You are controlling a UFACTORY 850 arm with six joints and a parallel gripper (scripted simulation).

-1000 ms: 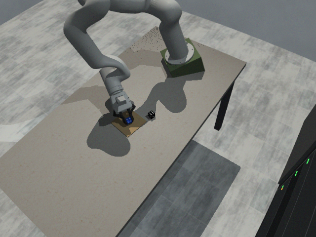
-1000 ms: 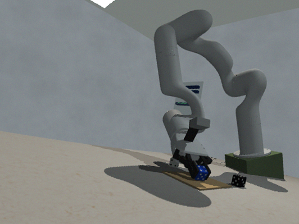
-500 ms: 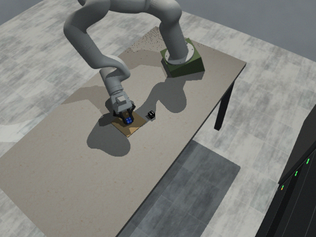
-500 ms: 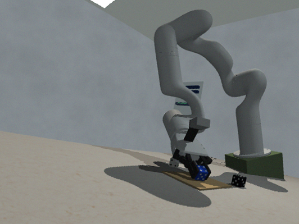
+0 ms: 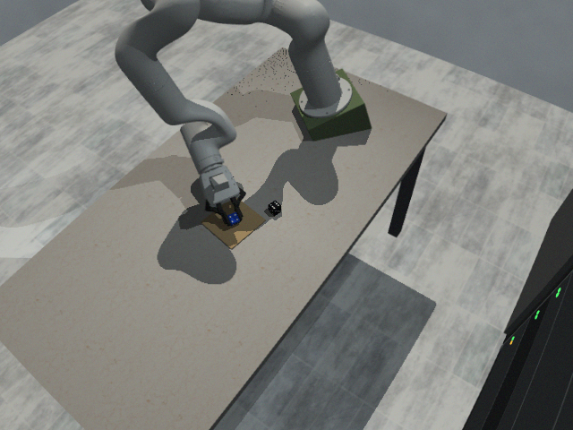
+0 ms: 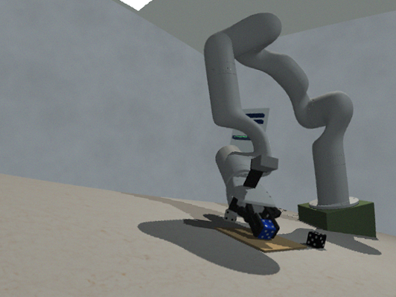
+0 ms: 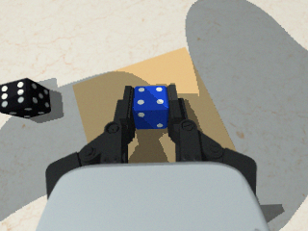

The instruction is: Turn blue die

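Note:
The blue die sits between my gripper's two black fingers, which are shut on its sides. It is over the tan mat, low and tilted. In the exterior view the blue die hangs tipped just above the mat. In the top view the gripper holds the blue die over the mat. The face toward the wrist camera shows four white pips.
A black die lies on the table just right of the mat; it also shows in the wrist view and in the exterior view. A white die lies behind the gripper. The arm's green base stands at the table's far end.

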